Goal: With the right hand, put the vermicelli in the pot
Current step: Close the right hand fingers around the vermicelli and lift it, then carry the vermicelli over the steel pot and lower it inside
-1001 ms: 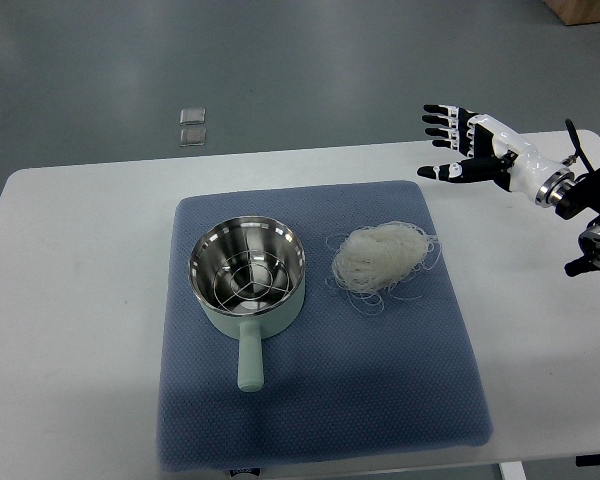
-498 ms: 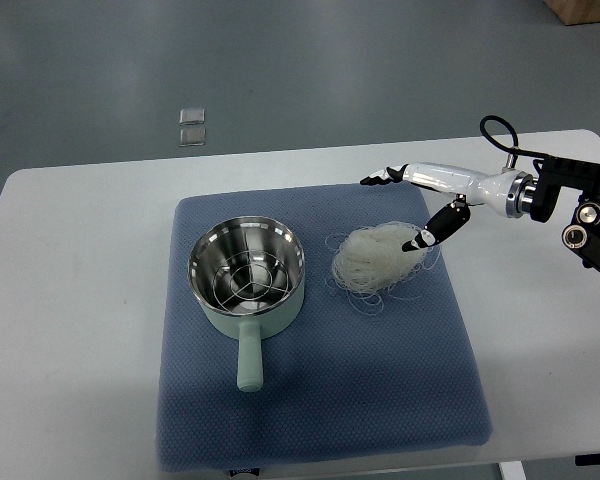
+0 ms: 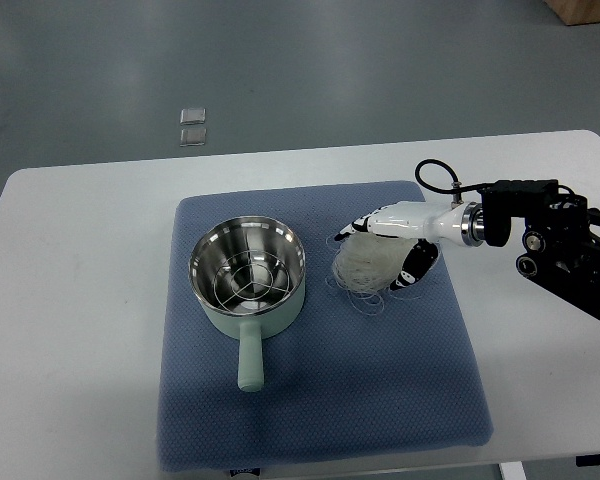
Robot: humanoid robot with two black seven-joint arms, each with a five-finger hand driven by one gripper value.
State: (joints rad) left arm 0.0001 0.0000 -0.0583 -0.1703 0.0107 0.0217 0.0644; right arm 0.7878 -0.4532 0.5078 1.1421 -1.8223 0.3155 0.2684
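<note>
The right hand (image 3: 392,243) is down on the vermicelli (image 3: 372,264), fingers (image 3: 358,226) arched over the top of the bundle and thumb at its right side, cupping it. The noodles lie on the blue mat (image 3: 320,400), just right of the pot (image 3: 246,275).
</note>
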